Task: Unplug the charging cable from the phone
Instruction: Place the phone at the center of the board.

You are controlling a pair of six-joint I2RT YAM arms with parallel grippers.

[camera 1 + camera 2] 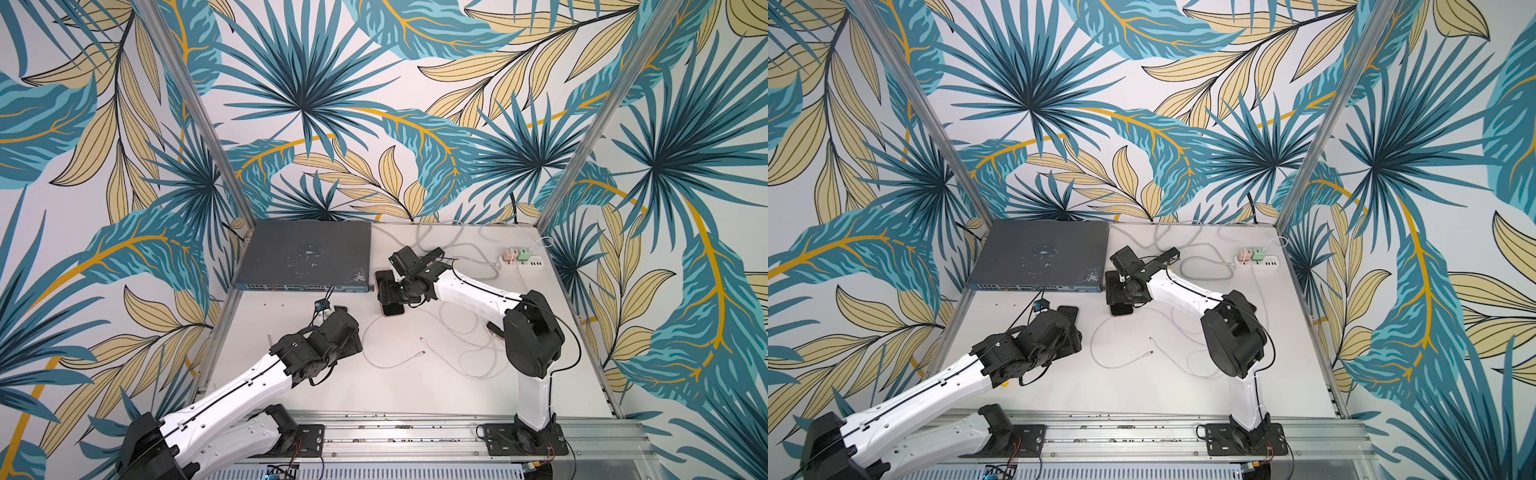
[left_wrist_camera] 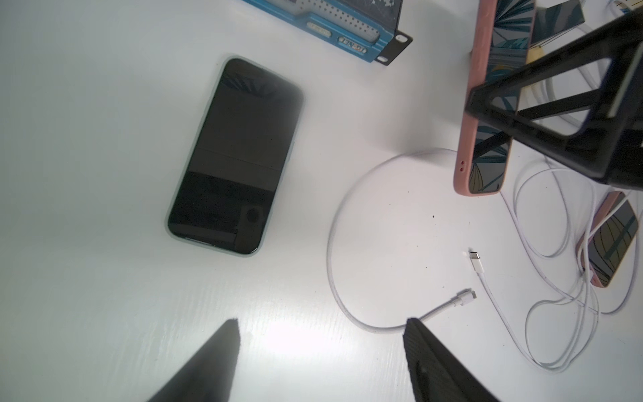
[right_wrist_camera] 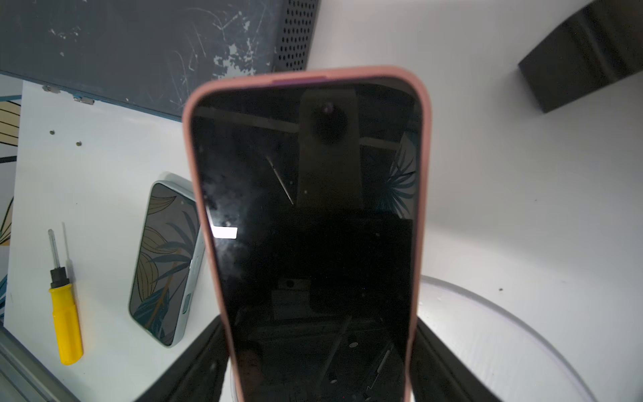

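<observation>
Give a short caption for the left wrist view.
Open left fingers near a dark phone; two loose cable plugs lie by a pink phone.

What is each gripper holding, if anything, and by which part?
The right gripper clasps the pink-cased phone by its long side edges around the middle; the left gripper is open and holds nothing.

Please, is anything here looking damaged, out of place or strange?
Yes. The grey network switch has scratched, chipped paint on its top. Two white cable ends lie loose on the table, plugged into nothing. A yellow screwdriver lies near the pale blue phone, an odd tool for this job.
</observation>
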